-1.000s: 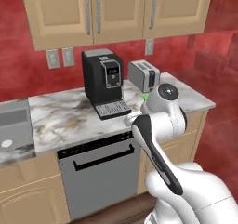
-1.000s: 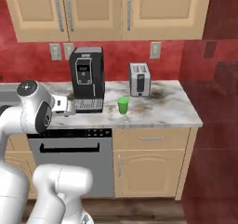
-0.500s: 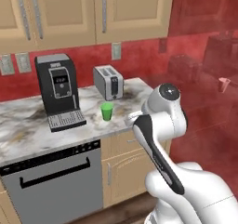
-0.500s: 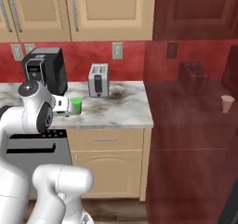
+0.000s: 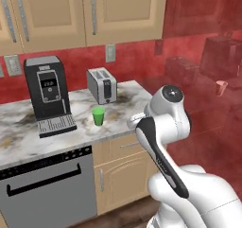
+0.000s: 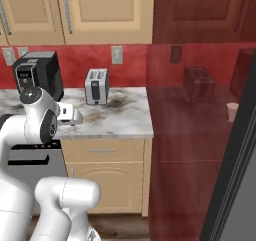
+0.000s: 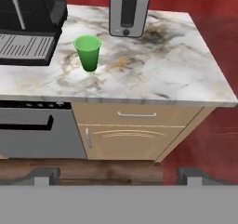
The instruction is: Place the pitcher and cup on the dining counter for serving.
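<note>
The small green cup (image 5: 98, 116) stands upright on the marble counter with beige cabinets, between the coffee machine and the toaster. In the hand view the cup (image 7: 88, 52) sits upper left, well beyond the fingers. My gripper (image 7: 118, 175) is open, its two dark tips wide apart at the bottom with nothing between them. From the left base view the gripper (image 5: 134, 121) hovers at the counter's front edge, right of the cup and apart from it. The hand (image 6: 70, 113) covers most of the cup in the right base view. The pitcher and the dining counter are out of view.
A black coffee machine (image 5: 47, 97) and a silver toaster (image 5: 101, 85) stand at the back of the counter (image 5: 125, 99). A dishwasher (image 5: 47, 184) and a beige cabinet (image 7: 125, 135) lie below it. The counter ends at right against a dark red wall (image 6: 200, 135).
The whole picture has slid left in both base views, so the base has moved rightward along the counter. The cup stays put on the counter and the arm keeps its pose.
</note>
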